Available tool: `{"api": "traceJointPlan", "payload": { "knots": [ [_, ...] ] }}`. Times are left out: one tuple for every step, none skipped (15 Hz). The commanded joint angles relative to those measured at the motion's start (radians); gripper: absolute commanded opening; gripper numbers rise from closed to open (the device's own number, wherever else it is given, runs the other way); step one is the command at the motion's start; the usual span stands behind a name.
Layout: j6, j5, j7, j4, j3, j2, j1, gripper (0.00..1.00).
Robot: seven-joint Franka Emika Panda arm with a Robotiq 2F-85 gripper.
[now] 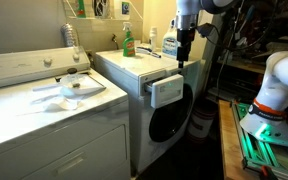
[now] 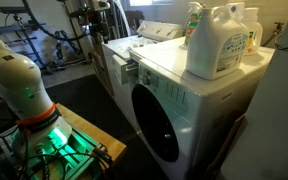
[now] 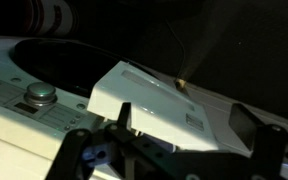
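End effector (image 1: 183, 62) hangs with fingers spread wide, holding nothing, just above the drawer (image 1: 166, 90). I see the drawer pulled out of the washer (image 1: 137, 120) front. Green bottle (image 1: 128, 42) stands on the washer top behind it.

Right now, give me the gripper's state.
The gripper: jaws open, holding nothing, over the pulled-out detergent drawer.

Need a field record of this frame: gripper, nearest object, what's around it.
gripper: open, over the drawer; contact cannot be told
detergent drawer: pulled out of the washer front
washer: front-loader, round door below the drawer
washer top: green bottle, white detergent jug
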Motion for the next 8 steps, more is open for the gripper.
{"api": "traceJointPlan", "payload": {
  "knots": [
    [0.035, -0.082, -0.025, 0.047, -0.071, 0.006, -0.055, 1.00],
    [0.049, -0.092, -0.036, 0.070, -0.104, 0.006, -0.076, 1.00],
    [0.064, -0.098, -0.045, 0.089, -0.127, 0.012, -0.090, 1.00],
    [0.081, -0.107, -0.052, 0.117, -0.153, 0.014, -0.112, 1.00],
    [0.098, -0.100, -0.065, 0.142, -0.177, 0.022, -0.125, 1.00],
    [0.110, -0.095, -0.075, 0.176, -0.201, 0.029, -0.141, 1.00],
    [0.127, -0.101, -0.072, 0.207, -0.219, 0.040, -0.159, 1.00],
    [0.136, -0.098, -0.066, 0.246, -0.241, 0.054, -0.179, 1.00]
  ]
}}
